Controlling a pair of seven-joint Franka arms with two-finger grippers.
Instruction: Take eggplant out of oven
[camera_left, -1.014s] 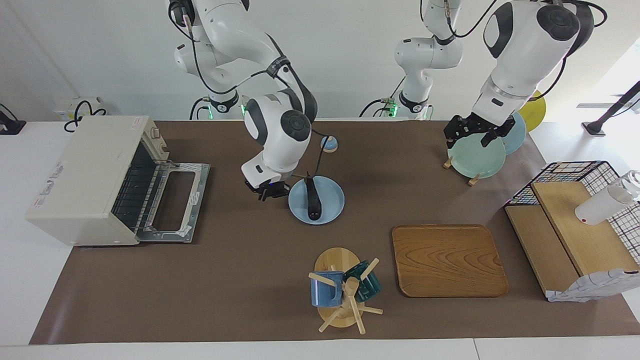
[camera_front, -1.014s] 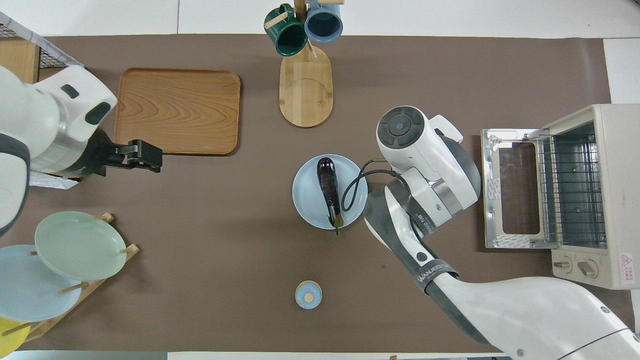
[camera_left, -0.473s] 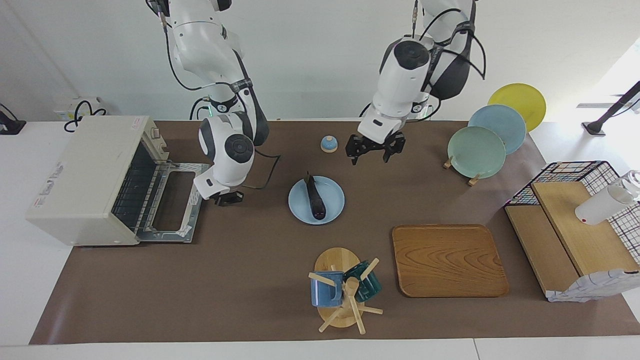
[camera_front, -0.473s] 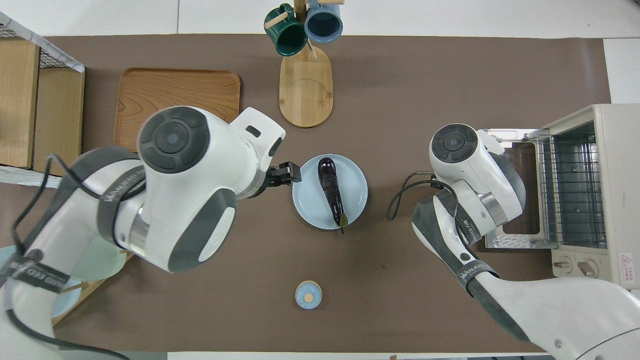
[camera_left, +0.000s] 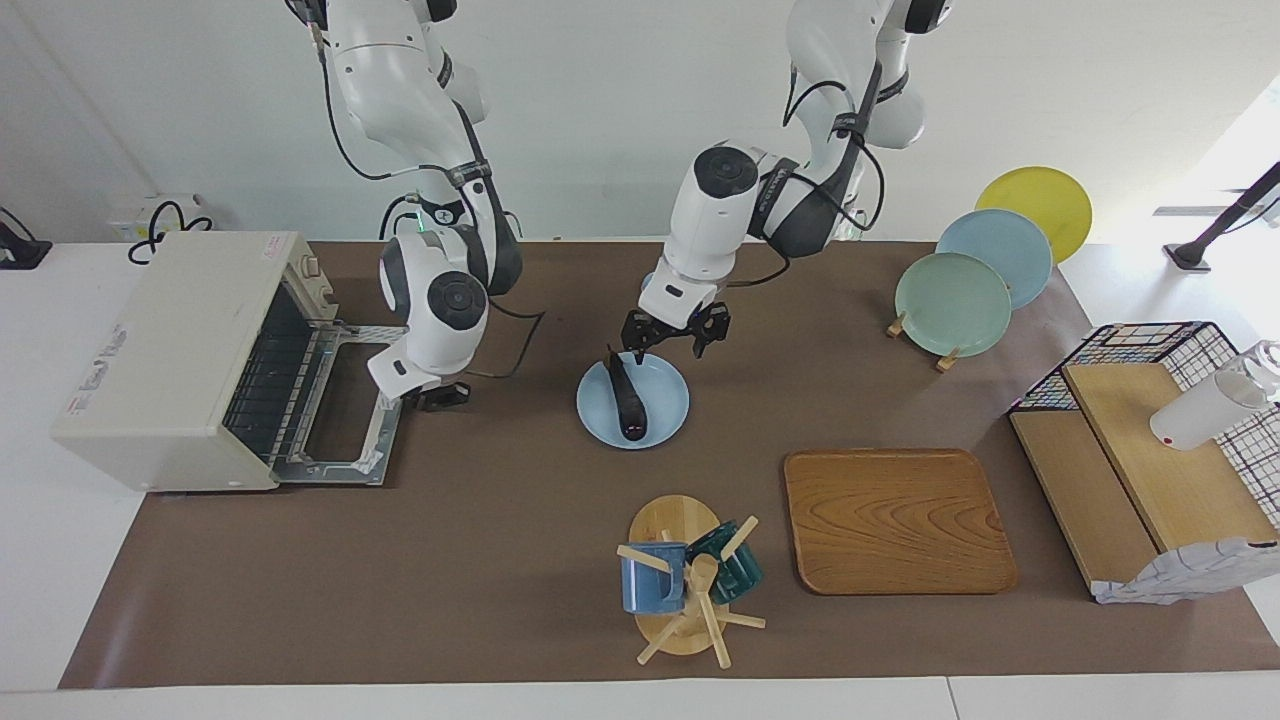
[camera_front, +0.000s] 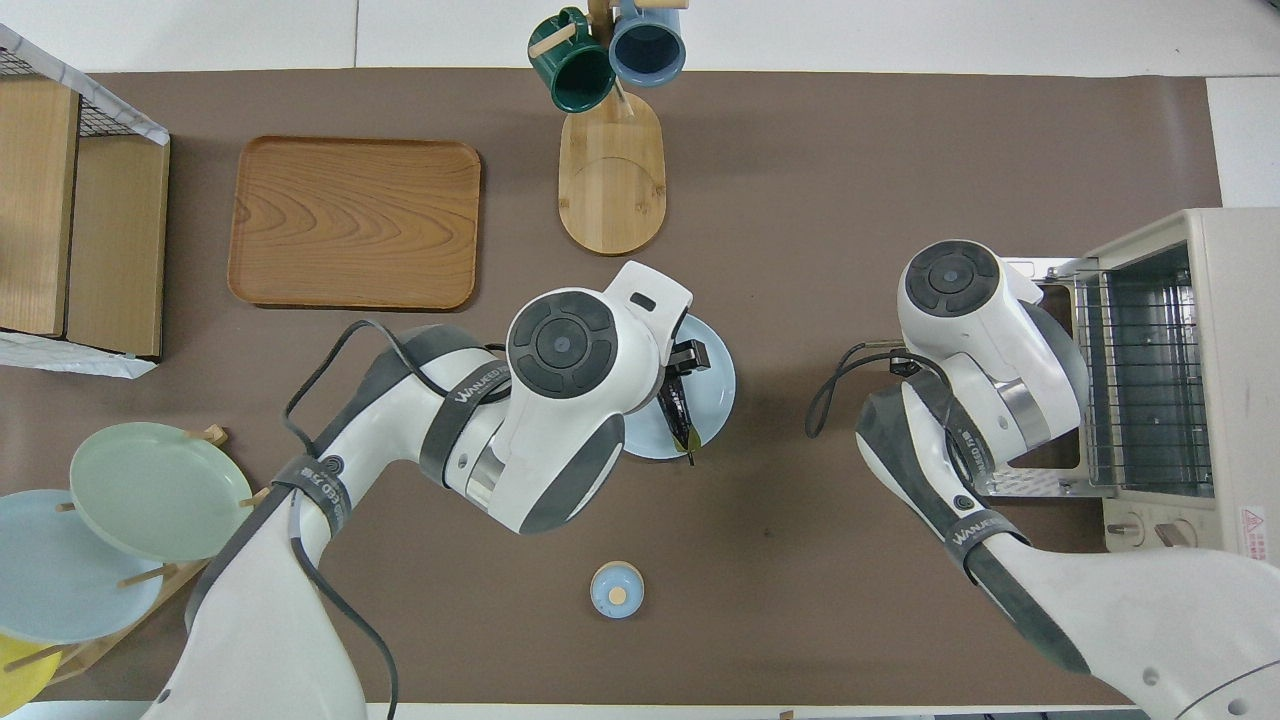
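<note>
The eggplant lies on a round light blue plate in the middle of the table, outside the oven; in the overhead view only its stem end shows on the plate. The cream-white oven stands at the right arm's end with its door folded down and its wire rack bare. My left gripper is open and hangs low over the plate, above the eggplant. My right gripper hangs beside the open oven door's edge.
A mug tree with a blue and a green mug and a wooden tray lie farther from the robots. A plate rack and a wire basket with boards stand at the left arm's end. A small blue bell sits near the robots.
My left arm swung from the plate rack to over the plate and came down above the eggplant. My right arm drew back from the plate to the oven door's edge. The eggplant stayed put.
</note>
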